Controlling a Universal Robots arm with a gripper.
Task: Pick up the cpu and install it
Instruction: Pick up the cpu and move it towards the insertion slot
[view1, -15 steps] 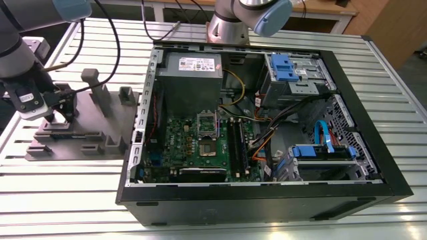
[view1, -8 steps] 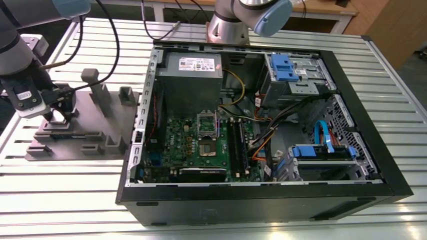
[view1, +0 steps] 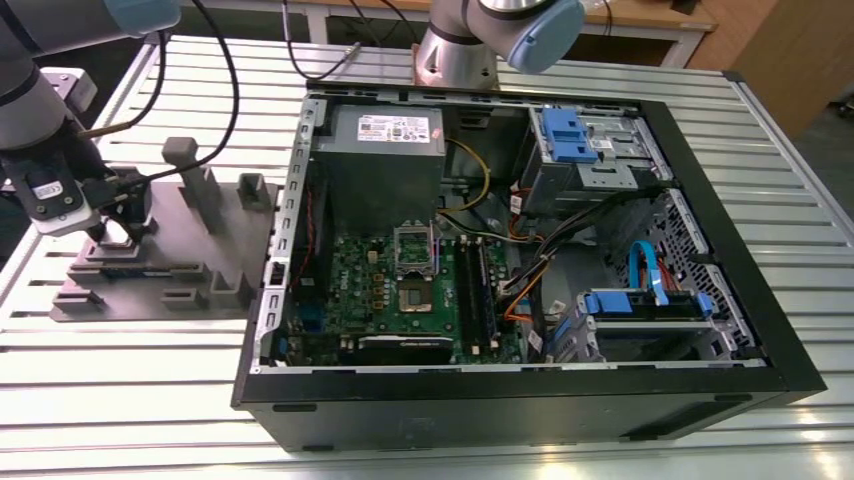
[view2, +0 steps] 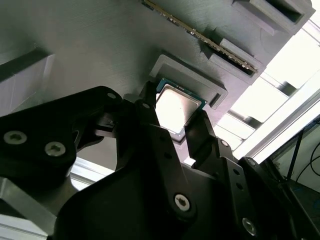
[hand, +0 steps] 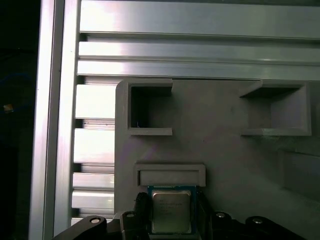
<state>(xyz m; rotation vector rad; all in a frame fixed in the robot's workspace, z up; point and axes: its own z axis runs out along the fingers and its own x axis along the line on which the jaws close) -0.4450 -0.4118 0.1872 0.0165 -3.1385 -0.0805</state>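
The cpu (view2: 177, 102) is shiny silver with a green rim. The tray (hand: 225, 165) is plain grey, the gripper (view2: 174, 112) black.

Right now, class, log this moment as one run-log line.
stage: grasp | gripper: jaws shut on cpu | cpu: flat in grey fixture pocket, not yet lifted

claw (view2: 174, 111) low over cpu (hand: 171, 212), raised grey lip (hand: 170, 175) alongside, upright posts (view1: 200, 190) near

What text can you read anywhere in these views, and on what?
cpu top: faint print, too blurred to read.
White label on the grey box: print too small to read.
No other text can be read.
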